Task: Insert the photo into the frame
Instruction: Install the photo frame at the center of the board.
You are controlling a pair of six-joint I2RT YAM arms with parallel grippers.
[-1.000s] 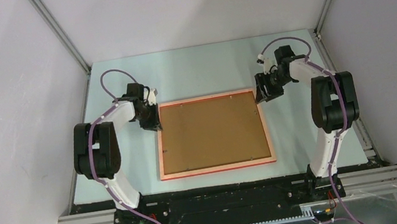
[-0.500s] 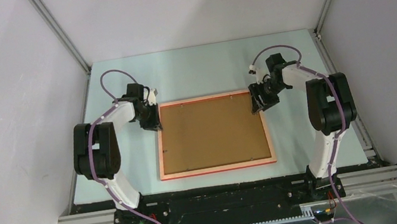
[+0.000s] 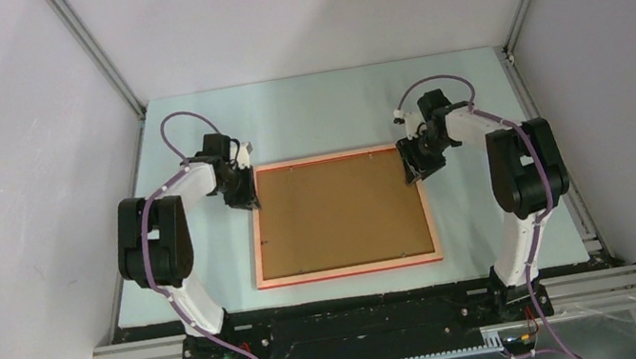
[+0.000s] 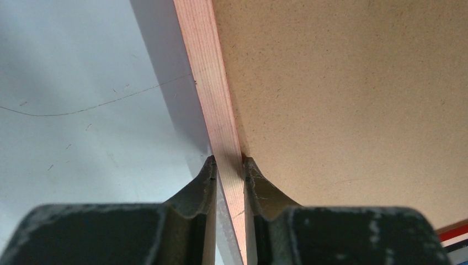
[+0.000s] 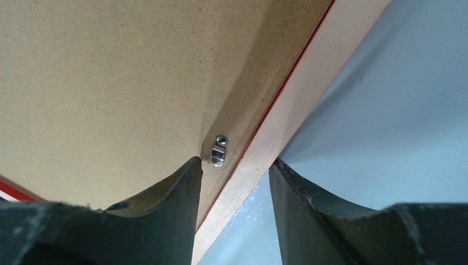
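Note:
The frame (image 3: 351, 271) lies face down on the table, its pale wood back edges around a plain brown backing board (image 3: 339, 213). The photo is hidden. My left gripper (image 3: 246, 196) is shut on the frame's left rail (image 4: 207, 77) near the far left corner, one finger on each side (image 4: 228, 165). My right gripper (image 3: 411, 169) stands open astride the right rail (image 5: 309, 94) near the far right corner. One fingertip (image 5: 190, 168) rests over the board beside a small metal clip (image 5: 219, 150); the other is outside the rail, above the table. Its jaws (image 5: 235, 161) do not touch the rail.
The pale blue-green table (image 3: 323, 111) is bounded by grey enclosure walls and aluminium posts (image 3: 97, 55) at the back corners. Both arm bases sit on the black bar (image 3: 356, 323) at the near edge. Small metal clips dot the board's border.
My right gripper has moved down and a little toward the near side, close to the frame's far right corner, and now straddles the rail, jaws slightly narrower. The left gripper and the frame have not moved.

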